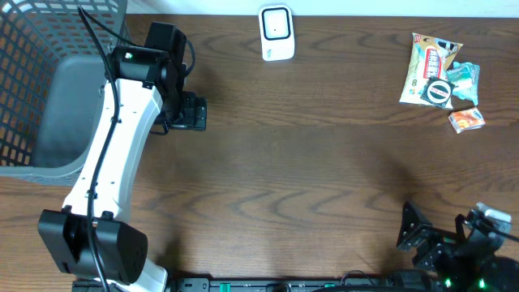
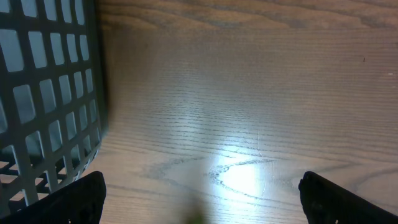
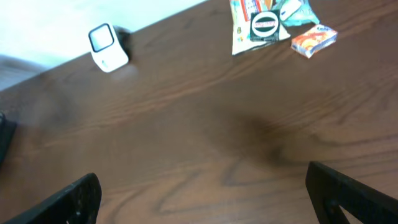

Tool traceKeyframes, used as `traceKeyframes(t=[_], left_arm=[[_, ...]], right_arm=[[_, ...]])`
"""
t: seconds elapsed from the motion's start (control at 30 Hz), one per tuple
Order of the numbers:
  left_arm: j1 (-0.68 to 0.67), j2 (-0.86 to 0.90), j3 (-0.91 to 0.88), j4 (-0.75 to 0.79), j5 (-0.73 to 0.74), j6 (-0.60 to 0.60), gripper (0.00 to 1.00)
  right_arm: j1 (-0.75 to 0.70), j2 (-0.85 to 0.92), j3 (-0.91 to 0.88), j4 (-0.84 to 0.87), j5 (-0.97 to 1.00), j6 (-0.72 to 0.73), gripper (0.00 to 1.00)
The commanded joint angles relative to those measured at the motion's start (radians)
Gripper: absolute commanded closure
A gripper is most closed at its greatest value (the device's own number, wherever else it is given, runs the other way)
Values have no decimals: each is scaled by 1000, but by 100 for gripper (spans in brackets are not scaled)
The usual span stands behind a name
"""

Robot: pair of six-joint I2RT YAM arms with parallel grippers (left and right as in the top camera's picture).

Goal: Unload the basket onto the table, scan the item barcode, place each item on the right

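At the far left of the dark brown wooden bench (image 1: pixel 324 162) stands a grey plastic mesh basket (image 1: pixel 32 89); in the left wrist view its latticed wall (image 2: pixel 43 93) fills the left edge. The white left arm with black joints (image 1: pixel 113 154) reaches up alongside the basket. Its left pincer (image 1: pixel 199 113) sits just beside the basket wall, above bare wood, and touches nothing. In its own camera the left pincer (image 2: pixel 202 190) has its two black fingers (image 2: pixel 81 199) spread wide apart, with only bench grain and a bright glare patch between them.

Further right, at the far edge of the bench, a small white barcode scanner with a dark window (image 1: pixel 276 32) stands upright, well apart from both arms. The right wrist view shows it too (image 3: pixel 107 46).

At the far right the task's items lie in a tight cluster. A yellow and white snack packet (image 1: pixel 428 61) has a round black and white disc (image 1: pixel 440 91) on its lower corner. A crinkled teal wrapper (image 1: pixel 466 77) touches its right side, and a small orange box (image 1: pixel 466 120) lies just below.

At the near right corner, the right pincer (image 1: pixel 409 229) is well apart from the cluster. Its jaws are spread fully and hold nothing, as its dark fingers (image 3: pixel 348 196) show.
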State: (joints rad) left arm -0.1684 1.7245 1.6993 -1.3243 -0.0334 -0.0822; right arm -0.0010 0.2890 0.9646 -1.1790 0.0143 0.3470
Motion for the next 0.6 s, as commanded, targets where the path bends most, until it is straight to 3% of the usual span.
traceKeyframes(t=[0.0, 0.17, 0.37, 0.57], left_arm=[[3, 3, -3, -1, -16, -9, 2], [3, 3, -3, -1, -16, -9, 2], [3, 3, -3, -1, -16, -9, 2], [3, 3, -3, -1, -16, -9, 2]], right_arm=[[-7, -48, -18, 42, 33, -27, 1], [-7, -97, -90, 126, 23, -103, 1], [-7, -164, -244, 343, -47, -171, 1], [-7, -227, -402, 481, -71, -180, 1]])
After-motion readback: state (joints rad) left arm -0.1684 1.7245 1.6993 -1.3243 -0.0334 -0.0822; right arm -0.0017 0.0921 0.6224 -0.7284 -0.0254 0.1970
